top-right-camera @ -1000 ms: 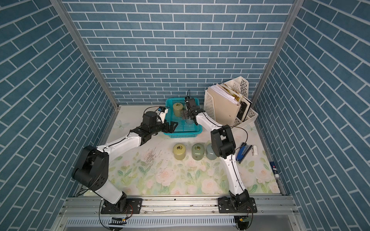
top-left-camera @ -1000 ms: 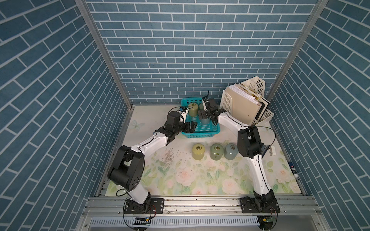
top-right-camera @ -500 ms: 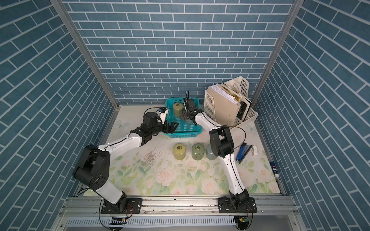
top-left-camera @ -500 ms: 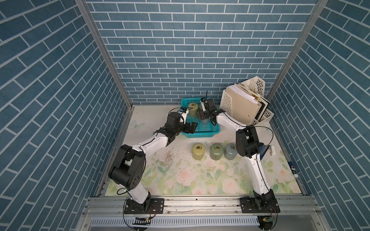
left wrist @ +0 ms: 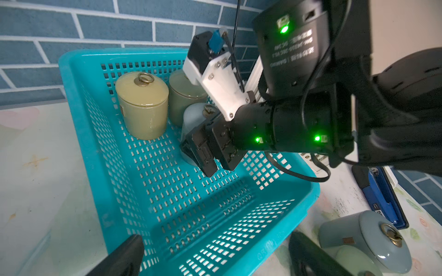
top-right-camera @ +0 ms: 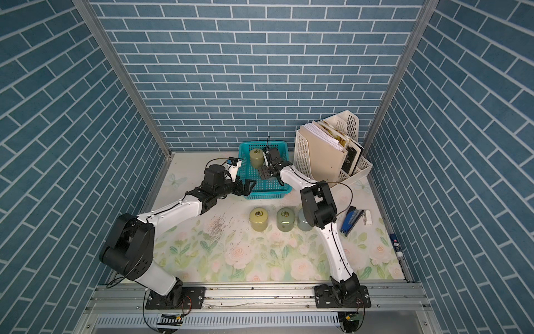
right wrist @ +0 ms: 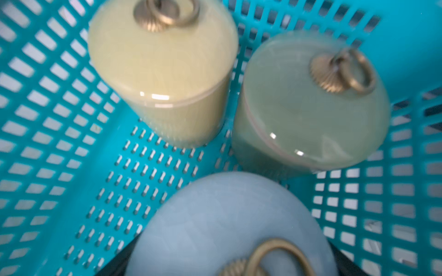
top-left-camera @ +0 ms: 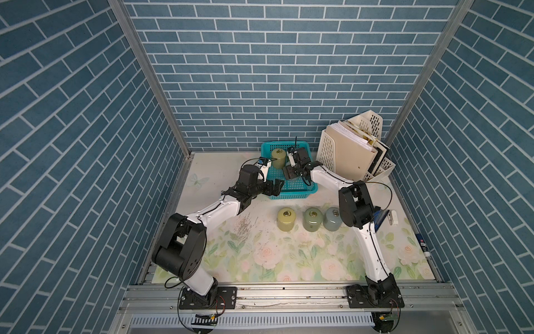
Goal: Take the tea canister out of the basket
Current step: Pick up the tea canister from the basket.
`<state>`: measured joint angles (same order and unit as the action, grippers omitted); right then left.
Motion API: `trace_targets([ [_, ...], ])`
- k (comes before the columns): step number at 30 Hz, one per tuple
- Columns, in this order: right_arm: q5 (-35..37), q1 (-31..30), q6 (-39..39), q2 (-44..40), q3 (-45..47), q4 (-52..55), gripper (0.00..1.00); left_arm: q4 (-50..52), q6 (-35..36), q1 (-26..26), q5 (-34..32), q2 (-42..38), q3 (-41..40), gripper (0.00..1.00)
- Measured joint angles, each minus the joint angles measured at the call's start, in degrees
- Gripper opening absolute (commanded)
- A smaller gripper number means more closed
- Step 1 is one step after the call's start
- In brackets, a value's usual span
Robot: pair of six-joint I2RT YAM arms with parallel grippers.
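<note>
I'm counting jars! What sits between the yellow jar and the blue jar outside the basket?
A green jar stands between the yellow jar and the blue jar; both top views show it.

Blue brick walls (top-left-camera: 289, 72), floral tabletop (top-left-camera: 289, 260).

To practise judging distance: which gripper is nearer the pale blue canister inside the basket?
Right. The right gripper straddles the pale blue canister; the left gripper sits at the basket's near rim, away from it.
</note>
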<state>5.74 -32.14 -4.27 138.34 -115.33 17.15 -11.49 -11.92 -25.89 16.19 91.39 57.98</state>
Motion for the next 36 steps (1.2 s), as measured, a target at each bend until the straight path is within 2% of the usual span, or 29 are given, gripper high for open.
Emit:
trace_targets([
  [6, -0.8, 0.2, -1.4, -0.4, 1.2, -1.1, 0.63, 0.1, 0.5, 0.0, 0.0, -0.2, -0.2, 1.0],
  [14, -0.9, -0.5, -1.3, -5.2, 9.0, -3.5, 0.02, 0.7, 0.6, 0.0, 0.2, -4.0, -2.0, 1.0],
  [25, 0.3, -4.3, -0.3, -18.3, 23.2, -4.1, 0.0, 2.3, 0.1, 0.0, -0.6, -14.5, -7.3, 1.0],
  [36, 2.0, -12.1, 2.4, -33.4, 29.7, -6.6, 0.0, 6.8, -0.2, 0.1, -5.4, -26.5, -8.4, 1.0],
])
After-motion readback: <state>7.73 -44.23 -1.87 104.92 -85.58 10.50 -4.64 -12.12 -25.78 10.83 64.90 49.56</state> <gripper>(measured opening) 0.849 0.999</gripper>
